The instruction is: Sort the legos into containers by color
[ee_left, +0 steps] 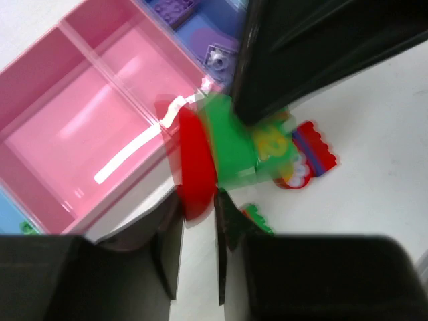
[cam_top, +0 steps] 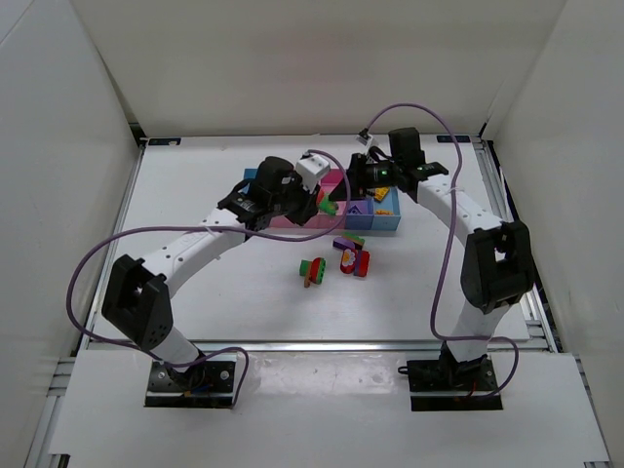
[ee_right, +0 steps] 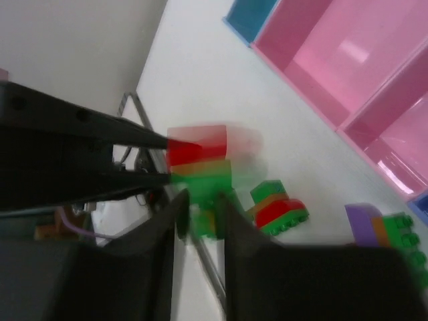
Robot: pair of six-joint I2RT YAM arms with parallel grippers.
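Tools both clenched here: left tool (ee_left: 198, 210) grips the red end of a red-and-green lego stack (ee_left: 217, 150), right tool (ee_right: 200, 214) pinches its green end, right beside the pink containers (ee_left: 100, 114). More loose legos (cam_top: 353, 261) lie on the table (cam_top: 195, 195) nearby.

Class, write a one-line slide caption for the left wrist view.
Left gripper pinching a red-green lego stack beside pink bins.

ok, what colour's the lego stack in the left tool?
Red and green lego stack, best in left wrist view, blurred.
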